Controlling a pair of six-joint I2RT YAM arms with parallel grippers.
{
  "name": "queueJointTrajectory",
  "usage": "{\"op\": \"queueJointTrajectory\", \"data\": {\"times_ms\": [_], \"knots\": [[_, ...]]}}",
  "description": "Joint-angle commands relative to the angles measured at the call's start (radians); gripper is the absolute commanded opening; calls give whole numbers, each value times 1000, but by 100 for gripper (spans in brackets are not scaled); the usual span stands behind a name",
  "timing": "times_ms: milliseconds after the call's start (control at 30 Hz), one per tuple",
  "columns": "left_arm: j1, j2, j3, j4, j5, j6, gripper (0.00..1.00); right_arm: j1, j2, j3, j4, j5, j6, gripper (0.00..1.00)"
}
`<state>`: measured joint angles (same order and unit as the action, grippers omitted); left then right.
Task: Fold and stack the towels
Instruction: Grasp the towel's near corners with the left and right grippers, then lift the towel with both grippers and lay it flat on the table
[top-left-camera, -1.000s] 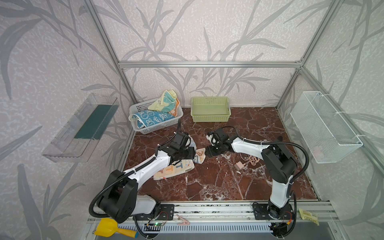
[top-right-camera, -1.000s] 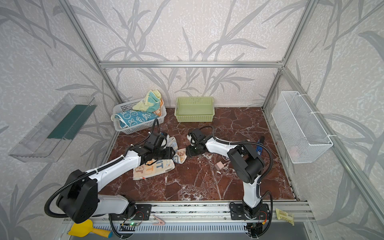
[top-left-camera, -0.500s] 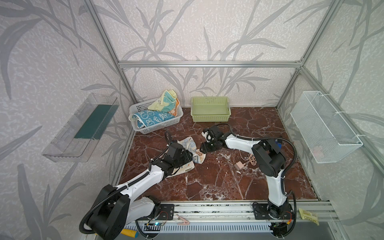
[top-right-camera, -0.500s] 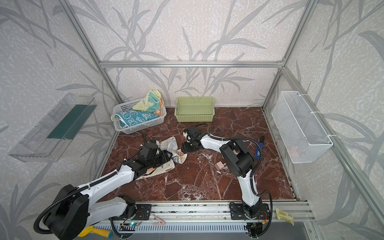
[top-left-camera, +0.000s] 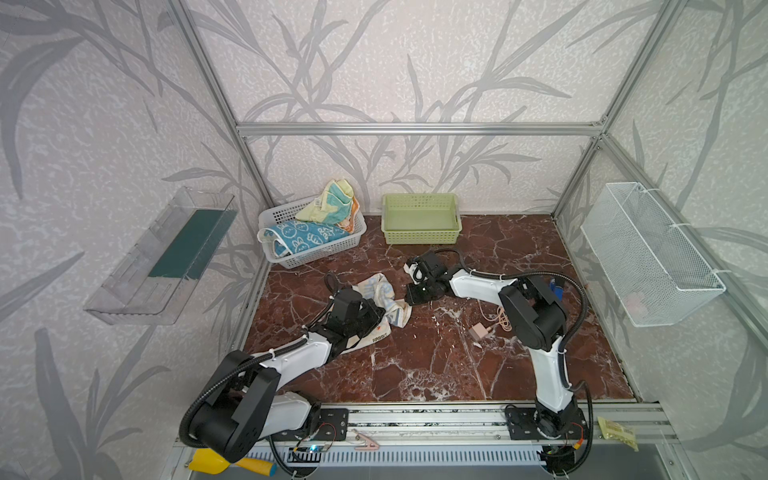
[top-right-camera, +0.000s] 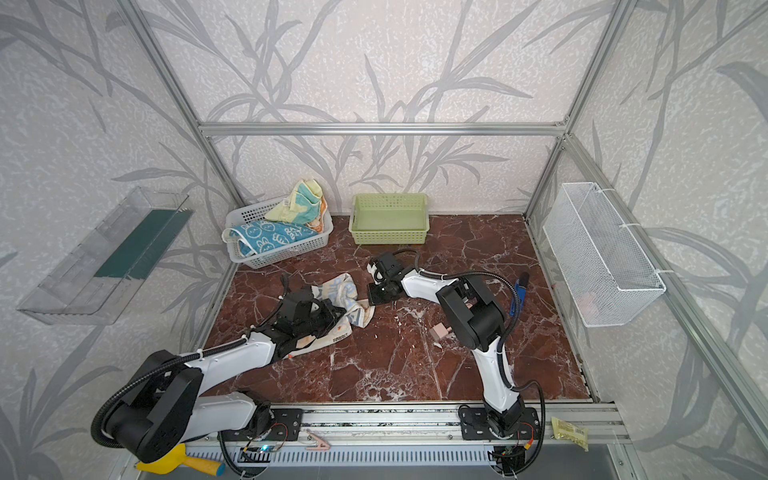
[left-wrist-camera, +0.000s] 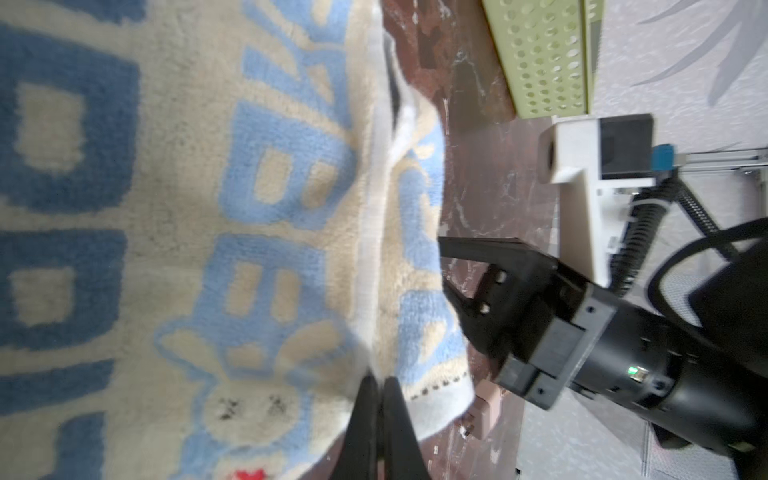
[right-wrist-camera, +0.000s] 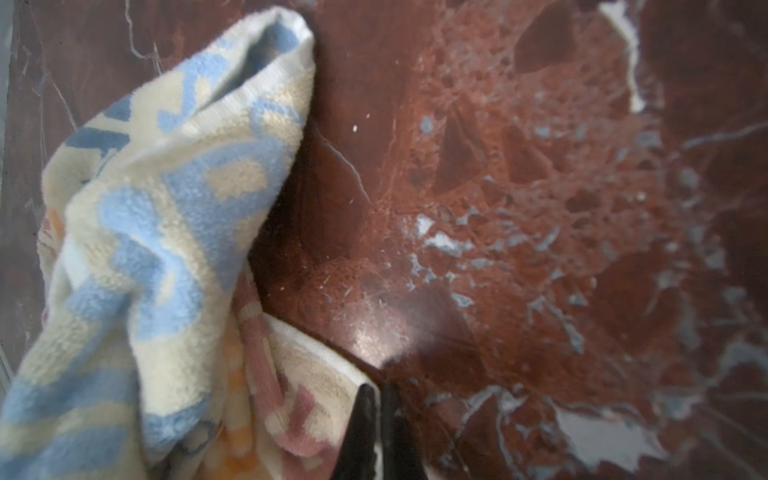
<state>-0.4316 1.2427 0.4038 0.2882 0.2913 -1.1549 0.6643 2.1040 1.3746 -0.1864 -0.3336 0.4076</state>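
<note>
Up close, the wrist views show the left gripper (left-wrist-camera: 376, 399) clenched at the hem of the blue-lettered towel (left-wrist-camera: 187, 187), and the right gripper (right-wrist-camera: 376, 399) clenched at a pink-striped corner (right-wrist-camera: 316, 382). The top views show that towel crumpled on the red marble surface (top-left-camera: 436, 353), more towels (top-left-camera: 309, 239) in the white basket (top-left-camera: 320, 251), and leaf-papered walls (top-left-camera: 415, 62) around.

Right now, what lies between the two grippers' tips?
A fold of the crumpled blue-and-cream towel lies between the left gripper and the right gripper; both top views show it.
</note>
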Motion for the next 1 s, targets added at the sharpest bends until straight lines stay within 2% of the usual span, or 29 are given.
{"op": "queueJointTrajectory", "data": {"times_ms": [0,267,433,567,733,867,967], "knots": [[10,-106,31,-97,-20,27,0,-15,-71,-47,7,10,8,0],[41,-337,233,-478,-73,209,0,-29,-356,-125,-8,136,-16,0],[56,-370,501,-694,-86,356,0,-22,-616,-138,-82,282,-35,0],[54,-359,721,-781,-69,439,0,7,-824,-129,-116,421,-86,0],[51,-369,894,-863,-78,516,0,105,-1027,-67,-174,580,-173,0],[39,-392,961,-887,-29,505,0,200,-1099,25,-276,641,-198,0],[7,-418,1012,-940,-29,503,0,315,-1133,87,-339,732,-230,0]]}}
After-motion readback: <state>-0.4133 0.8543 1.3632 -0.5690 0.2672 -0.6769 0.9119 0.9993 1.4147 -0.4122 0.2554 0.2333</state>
